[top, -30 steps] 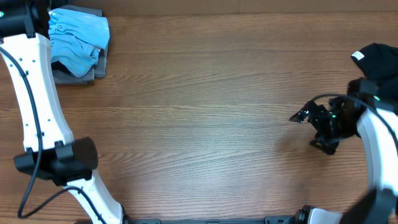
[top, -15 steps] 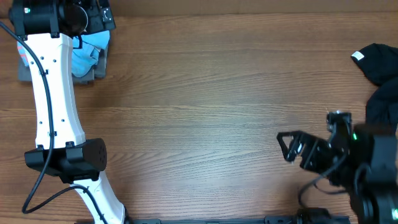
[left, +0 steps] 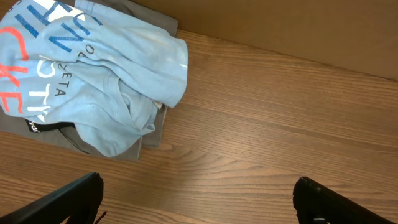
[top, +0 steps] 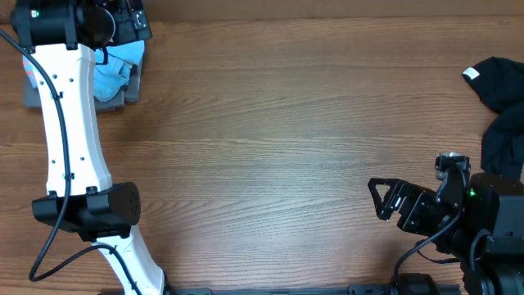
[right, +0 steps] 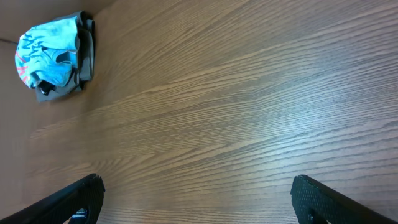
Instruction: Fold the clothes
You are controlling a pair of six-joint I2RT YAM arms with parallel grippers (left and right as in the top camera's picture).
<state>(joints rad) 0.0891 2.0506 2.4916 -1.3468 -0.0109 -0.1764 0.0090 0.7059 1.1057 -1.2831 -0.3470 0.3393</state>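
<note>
Left gripper [left: 200, 202] and right gripper [right: 198, 200] gape wide, empty; light-blue T-shirt [left: 124, 68] lies on grey garment [left: 56, 138].

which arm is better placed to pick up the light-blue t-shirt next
Left: the left gripper hangs open right above the light-blue T-shirt; the right gripper sits across the table near the black garment.

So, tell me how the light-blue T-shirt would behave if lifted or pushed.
The light-blue T-shirt lies crumpled in soft folds, so it will probably droop and unfold when lifted. Resting loosely on the grey garment, it may slide or drag that along if pushed.
</note>
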